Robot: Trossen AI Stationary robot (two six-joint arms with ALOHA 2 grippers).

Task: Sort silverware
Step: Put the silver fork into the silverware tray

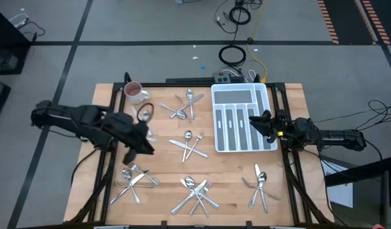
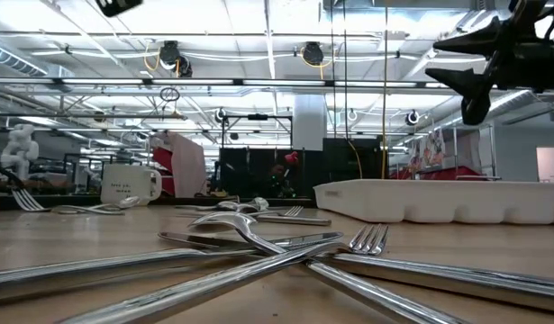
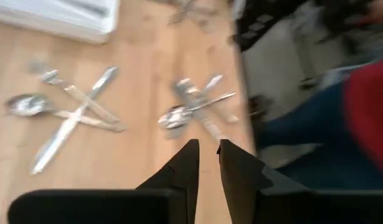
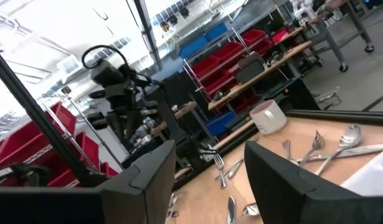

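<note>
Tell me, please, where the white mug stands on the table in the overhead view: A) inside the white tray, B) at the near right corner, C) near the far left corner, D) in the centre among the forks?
C: the mug sits at the table's far left corner, well apart from the tray.

The silverware (image 1: 189,145) lies in small crossed heaps of shiny forks, spoons and knives spread over the table (image 1: 163,165): one heap near the far edge, one at the left below the mug, one mid-table, three along the near edge at left, middle and right. Every piece lies flat, overlapping its neighbours, and the heaps sit well apart.
</note>
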